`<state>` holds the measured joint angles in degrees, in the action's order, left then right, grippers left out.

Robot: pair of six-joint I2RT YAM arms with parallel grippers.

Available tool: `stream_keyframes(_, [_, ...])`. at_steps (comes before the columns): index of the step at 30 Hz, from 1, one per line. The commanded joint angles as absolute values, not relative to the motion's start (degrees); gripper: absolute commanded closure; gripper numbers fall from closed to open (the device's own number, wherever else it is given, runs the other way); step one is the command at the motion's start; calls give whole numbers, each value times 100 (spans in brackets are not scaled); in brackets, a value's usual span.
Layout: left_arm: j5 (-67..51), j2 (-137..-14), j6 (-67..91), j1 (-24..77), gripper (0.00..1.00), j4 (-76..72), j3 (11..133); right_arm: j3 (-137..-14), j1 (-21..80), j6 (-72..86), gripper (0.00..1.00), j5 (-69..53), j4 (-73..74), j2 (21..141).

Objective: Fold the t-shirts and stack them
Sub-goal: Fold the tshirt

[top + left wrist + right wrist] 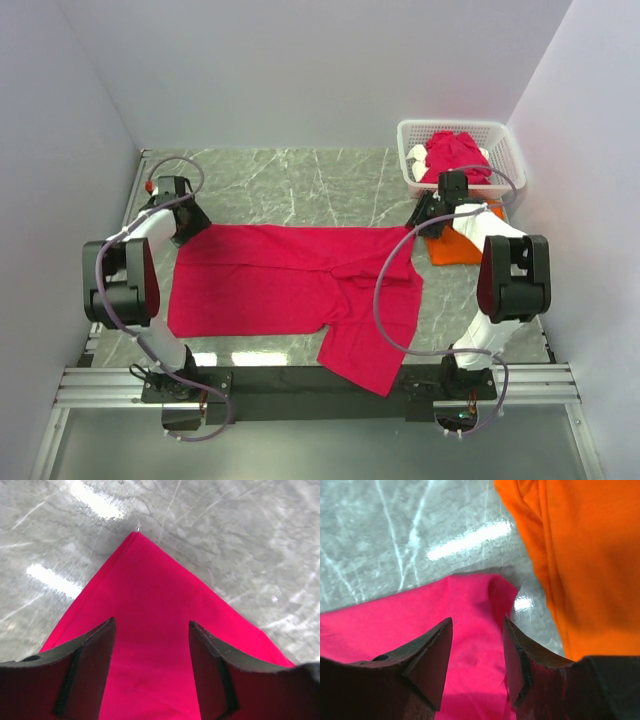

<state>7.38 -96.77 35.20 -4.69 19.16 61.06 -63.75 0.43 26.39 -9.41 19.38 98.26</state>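
**Marble worktop, two far corners, one orange neighbour**

Grey-green veined marble makes up the worktop [300,180], glossy enough to throw back bright streaks of light. Plain pale walls [300,60] close it in on three sides. A crimson shirt [290,275] lies spread across the middle of the top view. One flap at the lower right droops over the near edge onto a black strip [300,380].

The left pincer [150,625] is spread, straddling the shirt's upper-left corner without pinching it. The right pincer [477,620] is also spread, over the upper-right corner, where the cloth bunches into a small ridge.

The main risk sits at the upper right. An orange shirt [580,555] lies just beside that corner, so a close that drifts right could catch orange cloth too and drag both shirts into the fold.

The slick stone adds a second risk: a shallow bite may slide off one corner, and the shirt would then swing from the other and twist. The hanging flap could snag on the edge or pull the fold askew.

A white basket [505,150] at the upper right holds more crimson shirts [455,155]. It stands close enough for the right arm to knock.
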Motion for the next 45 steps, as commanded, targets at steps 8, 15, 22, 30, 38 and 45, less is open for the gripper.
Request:
stream_keyframes(8, [984, -10283, 3840, -615, 42, 2039, 6486, -6697, -123, 2865, 72, -1257, 1204, 10538])
stream_keyframes(15, [835, -10450, 4017, -984, 46, 2004, 6494, -7013, -378, 3225, 99, -818, 949, 10652])
stream_keyframes(22, [835, -10495, 3990, -976, 42, 1986, 6539, -7409, -378, 3085, 93, -905, 1151, 10881])
stream_keyframes(30, [966, -9731, 3780, -836, 10, 2109, 6635, -7340, -97, 2655, 62, -441, 1581, 10189])
stream_keyframes(38, [1660, -8158, 3463, -115, 3, 2628, 6470, -6452, 1613, 1882, 62, 764, 1986, 8703])
stream_keyframes(45, [1697, -6549, 3287, 579, 5, 2672, 5074, -5757, 3073, 1362, 68, 449, 2223, 8104])
